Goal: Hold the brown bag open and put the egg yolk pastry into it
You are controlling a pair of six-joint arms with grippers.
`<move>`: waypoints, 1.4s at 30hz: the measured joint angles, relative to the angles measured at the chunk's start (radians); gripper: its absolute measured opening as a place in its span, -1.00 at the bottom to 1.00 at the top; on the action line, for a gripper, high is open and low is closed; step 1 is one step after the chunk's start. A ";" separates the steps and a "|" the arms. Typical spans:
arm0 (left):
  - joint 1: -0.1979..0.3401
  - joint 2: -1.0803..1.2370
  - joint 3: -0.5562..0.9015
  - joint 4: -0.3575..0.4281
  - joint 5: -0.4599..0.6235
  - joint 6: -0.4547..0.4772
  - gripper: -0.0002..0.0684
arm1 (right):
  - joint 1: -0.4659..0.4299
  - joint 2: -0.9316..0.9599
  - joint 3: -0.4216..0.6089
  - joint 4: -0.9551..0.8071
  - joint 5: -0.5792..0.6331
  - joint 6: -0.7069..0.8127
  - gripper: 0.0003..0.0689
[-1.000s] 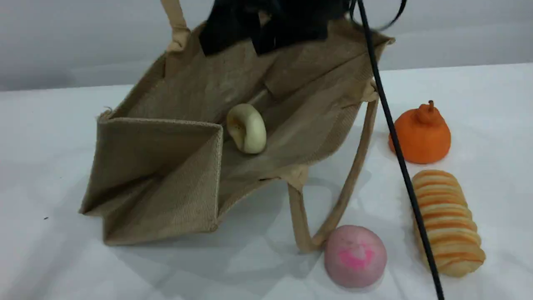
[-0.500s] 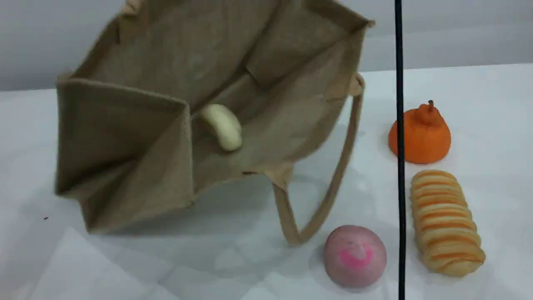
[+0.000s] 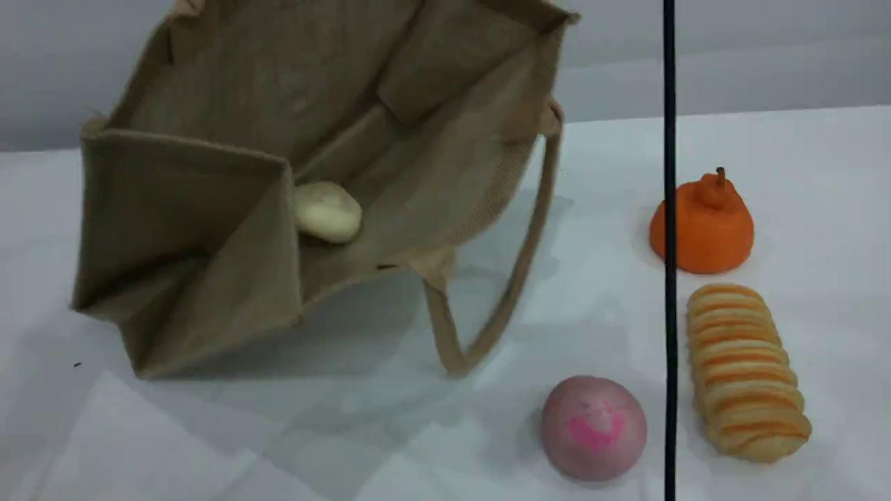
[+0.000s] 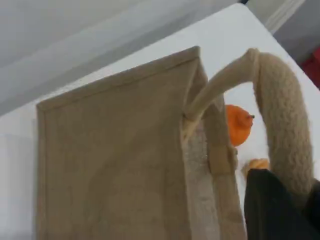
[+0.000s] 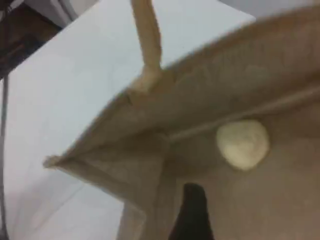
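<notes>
The brown bag (image 3: pixel 209 195) hangs tilted, its mouth toward the upper right and its bottom clear of the white table. Inside it, near the bottom fold, lies the egg yolk pastry (image 3: pixel 327 211), also seen in the right wrist view as a cream lump, the egg yolk pastry (image 5: pixel 243 143). My left gripper (image 4: pixel 295 200) is shut on a padded beige handle (image 4: pixel 280 125) above the bag's outer wall (image 4: pixel 115 160). My right gripper (image 5: pixel 192 212) is open over the bag's interior (image 5: pixel 225 90), holding nothing. Neither gripper shows in the scene view.
A pink-marked round bun (image 3: pixel 594 427) sits at the front, a long striped loaf (image 3: pixel 746 371) to its right, and an orange pear-shaped item (image 3: pixel 703 226) behind that. A black cable (image 3: pixel 669 278) hangs straight down before them. The bag's free handle (image 3: pixel 487 327) dangles above the table.
The bag has swung left and upward, its free handle lifting off the table. The pastry rolled deeper toward the bag's bottom. The dark arms left the scene view's top edge.
</notes>
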 joint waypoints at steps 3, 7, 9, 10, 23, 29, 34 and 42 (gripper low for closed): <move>-0.001 0.023 0.001 -0.001 -0.001 -0.001 -0.74 | 0.000 -0.047 0.000 -0.047 0.000 0.016 0.50; -0.013 0.051 0.009 -0.004 -0.005 -0.002 -0.74 | 0.000 -0.136 0.000 -0.135 0.020 0.079 0.50; -0.031 0.067 0.010 -0.007 -0.004 0.000 -0.74 | 0.000 -0.189 0.000 -0.191 0.055 0.114 0.50; -0.042 0.074 0.010 -0.006 -0.004 0.003 -0.74 | 0.000 -0.215 0.000 -0.217 0.070 0.127 0.50; -0.201 0.228 0.019 0.007 -0.018 0.027 -0.74 | 0.000 -0.545 0.000 -0.587 0.324 0.461 0.50; -0.261 0.297 0.019 0.007 -0.089 0.028 -0.74 | 0.000 -0.697 0.000 -0.775 0.464 0.627 0.50; -0.293 0.347 0.019 0.006 -0.130 0.028 -0.74 | 0.000 -0.809 0.000 -0.909 0.580 0.725 0.50; -0.316 0.370 0.019 0.021 -0.101 0.024 -0.65 | 0.000 -0.884 0.000 -0.951 0.734 0.758 0.50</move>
